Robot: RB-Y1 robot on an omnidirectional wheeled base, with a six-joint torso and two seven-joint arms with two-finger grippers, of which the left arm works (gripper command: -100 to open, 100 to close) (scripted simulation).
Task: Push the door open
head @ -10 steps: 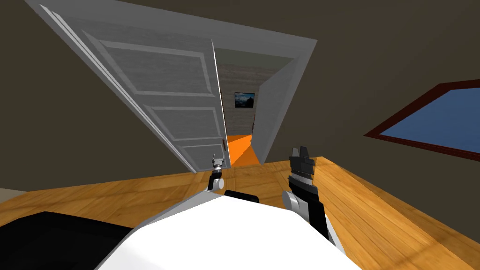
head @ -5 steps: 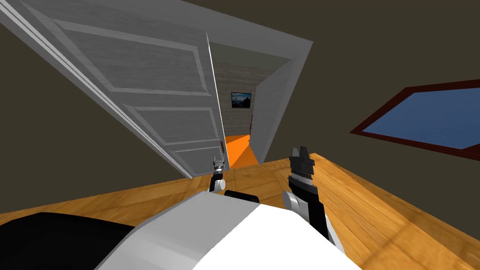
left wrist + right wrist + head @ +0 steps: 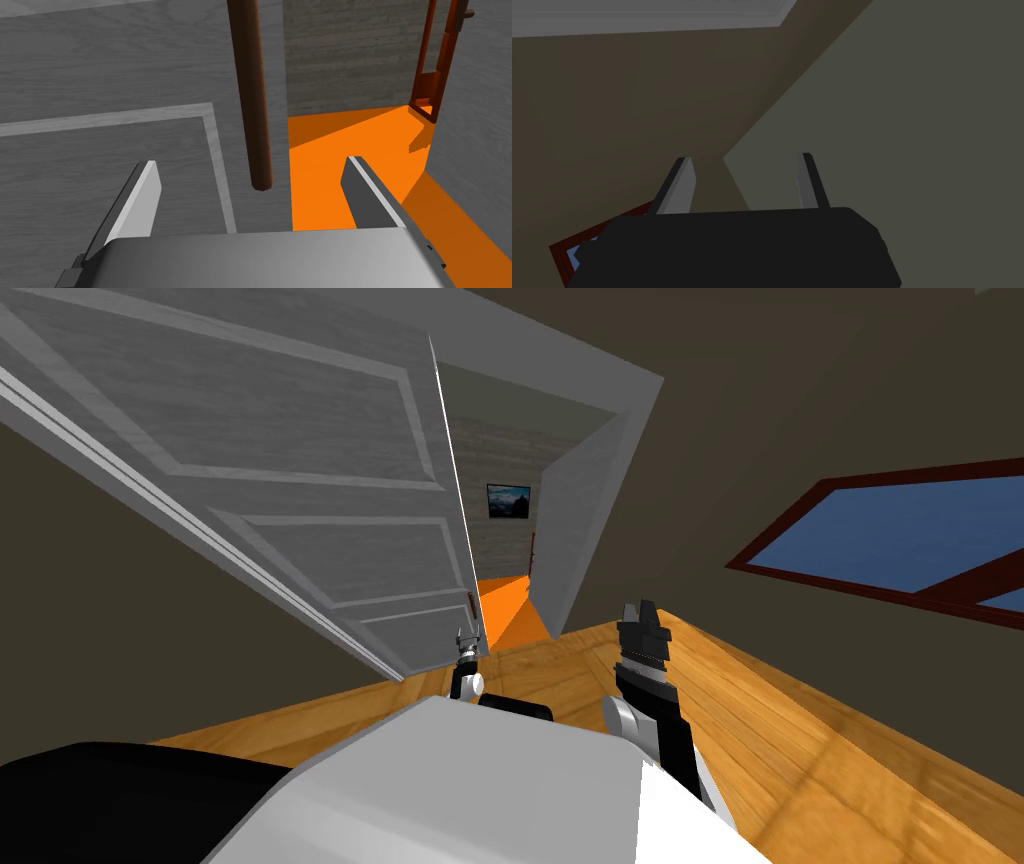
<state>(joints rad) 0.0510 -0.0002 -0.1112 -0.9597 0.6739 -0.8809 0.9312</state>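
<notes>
While the door (image 3: 300,488) stood ajar at about eleven o'clock from my chest, I read it as a pale grey leaf with raised rectangular panels and a faint wood grain. Its free edge stood off from the grey frame (image 3: 585,518), leaving a narrow gap at twelve. The left gripper (image 3: 467,640) sat at the foot of that free edge, fingers spread wide and gripping nothing. The head camera gave me most of the leaf, a framed picture (image 3: 508,501) on the wall beyond, and a blue window (image 3: 900,538) at two o'clock. The left wrist camera gave the close detail: a dark brown bar handle (image 3: 252,100) upright by the door's edge, seen between the open fingers, though I could not tell whether they touched it. Orange floor (image 3: 350,135) lay past the gap. The right gripper (image 3: 640,613) hung at one o'clock, open and empty.
</notes>
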